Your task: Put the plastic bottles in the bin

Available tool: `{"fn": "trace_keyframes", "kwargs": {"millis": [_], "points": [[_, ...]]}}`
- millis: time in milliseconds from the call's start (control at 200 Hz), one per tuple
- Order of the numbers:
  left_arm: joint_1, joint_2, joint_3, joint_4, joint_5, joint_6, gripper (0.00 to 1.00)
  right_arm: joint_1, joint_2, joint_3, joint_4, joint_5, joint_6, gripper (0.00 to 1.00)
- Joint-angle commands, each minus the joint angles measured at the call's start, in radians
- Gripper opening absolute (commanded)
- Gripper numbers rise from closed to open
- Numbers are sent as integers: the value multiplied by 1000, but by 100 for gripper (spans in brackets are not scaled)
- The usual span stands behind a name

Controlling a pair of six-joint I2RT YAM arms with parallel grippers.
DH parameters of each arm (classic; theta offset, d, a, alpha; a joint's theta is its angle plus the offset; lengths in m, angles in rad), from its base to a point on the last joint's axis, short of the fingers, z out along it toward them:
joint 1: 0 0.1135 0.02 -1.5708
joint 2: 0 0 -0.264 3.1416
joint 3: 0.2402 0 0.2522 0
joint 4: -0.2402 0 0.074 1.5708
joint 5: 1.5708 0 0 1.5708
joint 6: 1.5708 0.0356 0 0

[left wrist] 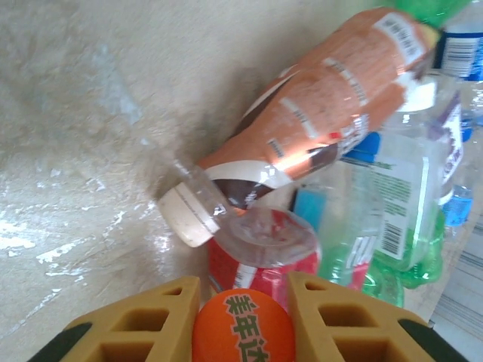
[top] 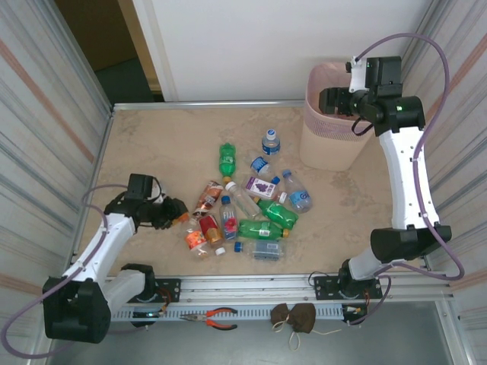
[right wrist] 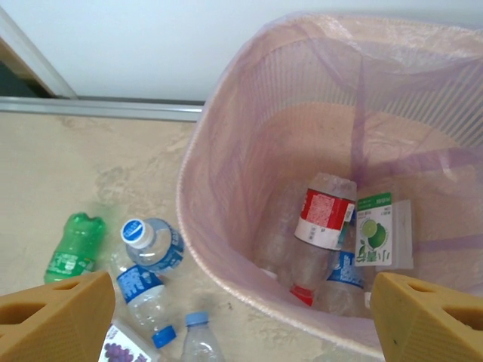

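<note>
- Fingers [left wrist: 143,328] of the left gripper [left wrist: 241,298] are clenched on an orange bottle [left wrist: 243,335], one tan pad on each side of it.
- Left arm: one, bent low from its base at the near left. The forearm reaches forward and to the right, with the left gripper [top: 172,213] down at table [top: 152,144] level on the near-left edge of the heap.
- Just past the held bottle lie a red-labelled bottle [left wrist: 260,249] and a brown-and-orange-labelled bottle [left wrist: 317,121] with a cream cap, both on their sides.
- Loose plastic bottles [top: 251,205] on the table: about thirteen, though overlaps make the count unsure. Three are green, and the rest are clear, red or orange.
- Right arm: one, rising tall from its near-right base, with the wrist bent left over the far corner.
- Right gripper [right wrist: 241,320] hangs above the bin [right wrist: 226,136] with its fingers released and spread wide.
- Bin [top: 323,144]: one, pale pink with a liner, upright at the far right. At least three bottles lie inside it.
</note>
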Motion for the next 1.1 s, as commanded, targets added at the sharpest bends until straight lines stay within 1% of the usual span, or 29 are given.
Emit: {"fn": "trace_keyframes", "kwargs": {"millis": [0,100,150,296,371,471,601,741,907,992,1097], "points": [[12,-32,79,-71,49,96,27,9,-65,-36,22,-69,40,87],[11,-60,127,-24,120,140,26,13,-106,-86,71,-164,66,87],[11,-79,139,28,172,152,25,19,-135,-160,115,-221,83,87],[11,-113,160,257,307,135,25,59,-219,-296,252,-365,125,87],[9,-109,179,369,354,123,24,90,-262,-369,338,-424,144,87],[-4,-86,230,461,397,145,23,140,-310,-465,464,-501,169,88],[-54,-43,331,503,427,215,22,220,-330,-535,565,-580,176,88],[-126,1,410,551,434,268,21,321,-318,-554,619,-643,168,89],[-214,55,466,642,454,288,21,444,-298,-560,662,-665,106,91],[-258,81,497,658,451,303,21,486,-289,-572,707,-691,104,93],[-292,111,535,664,448,314,21,531,-278,-588,745,-697,89,94]]}}
